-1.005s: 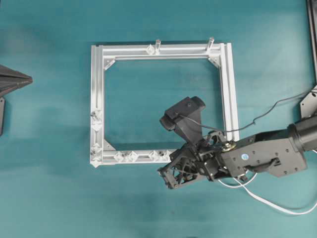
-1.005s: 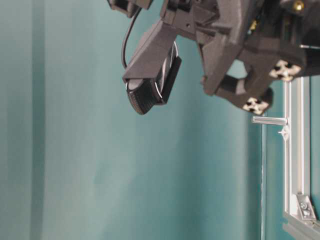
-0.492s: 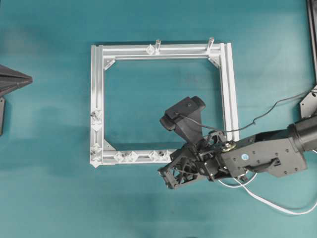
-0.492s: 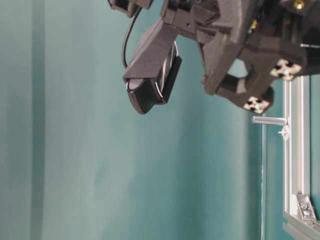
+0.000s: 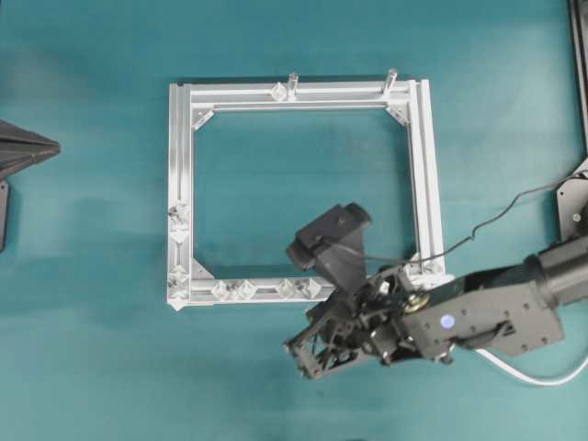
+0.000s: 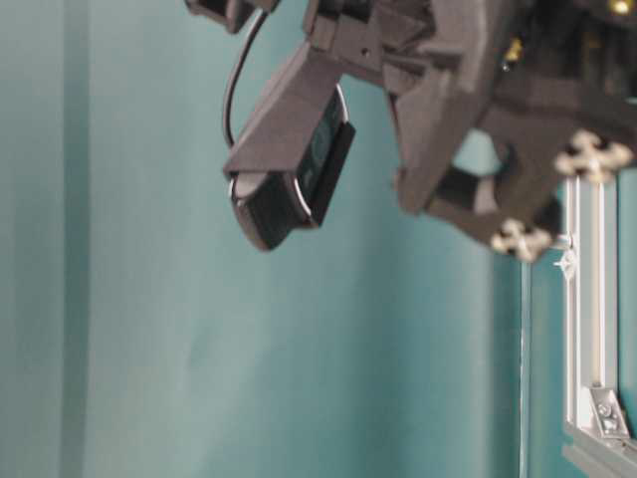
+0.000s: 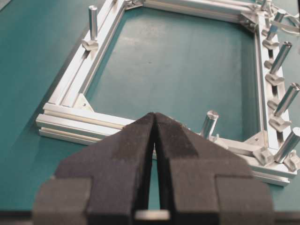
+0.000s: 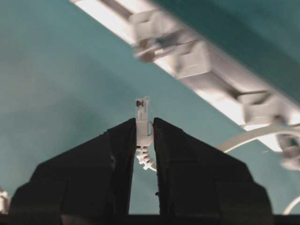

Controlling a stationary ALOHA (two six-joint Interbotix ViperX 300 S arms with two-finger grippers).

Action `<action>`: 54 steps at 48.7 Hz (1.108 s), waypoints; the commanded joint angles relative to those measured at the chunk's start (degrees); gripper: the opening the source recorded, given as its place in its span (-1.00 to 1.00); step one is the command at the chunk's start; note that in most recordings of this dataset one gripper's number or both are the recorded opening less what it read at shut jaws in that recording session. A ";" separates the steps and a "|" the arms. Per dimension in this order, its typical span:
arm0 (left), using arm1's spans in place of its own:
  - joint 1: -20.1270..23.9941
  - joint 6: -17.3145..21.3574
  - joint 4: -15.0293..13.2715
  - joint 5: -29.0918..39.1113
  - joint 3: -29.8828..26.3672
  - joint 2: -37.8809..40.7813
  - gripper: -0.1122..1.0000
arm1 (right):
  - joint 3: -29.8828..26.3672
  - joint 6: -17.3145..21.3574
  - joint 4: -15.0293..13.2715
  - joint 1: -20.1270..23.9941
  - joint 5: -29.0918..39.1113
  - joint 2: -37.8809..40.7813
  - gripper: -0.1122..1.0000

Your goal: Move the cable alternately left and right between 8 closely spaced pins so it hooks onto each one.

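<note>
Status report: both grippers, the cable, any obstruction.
Right gripper shut on the cable at its plug end. Left gripper shut, empty. Cable round the pin at the near rail's right end. Nothing seen in the way.

A square frame (image 5: 182,184) lies flat on the counter (image 5: 92,367). The pins (image 5: 241,289) sit in a row along its near rail, with more on the left rail. Two posts (image 5: 293,83) stand on the far rail. The right gripper (image 5: 312,354) hangs just off the near rail's right end, and the cable (image 5: 542,375) trails right behind it.
</note>
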 commanded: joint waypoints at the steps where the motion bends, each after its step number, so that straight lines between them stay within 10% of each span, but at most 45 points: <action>1: -0.09 -0.09 0.18 -0.53 -0.62 0.44 -0.79 | -3.34 0.18 0.00 1.23 0.09 0.26 -0.54; 54: -0.09 -0.09 0.18 -0.53 -0.62 0.44 -0.79 | -17.14 -0.97 -4.13 1.32 5.54 9.49 -0.54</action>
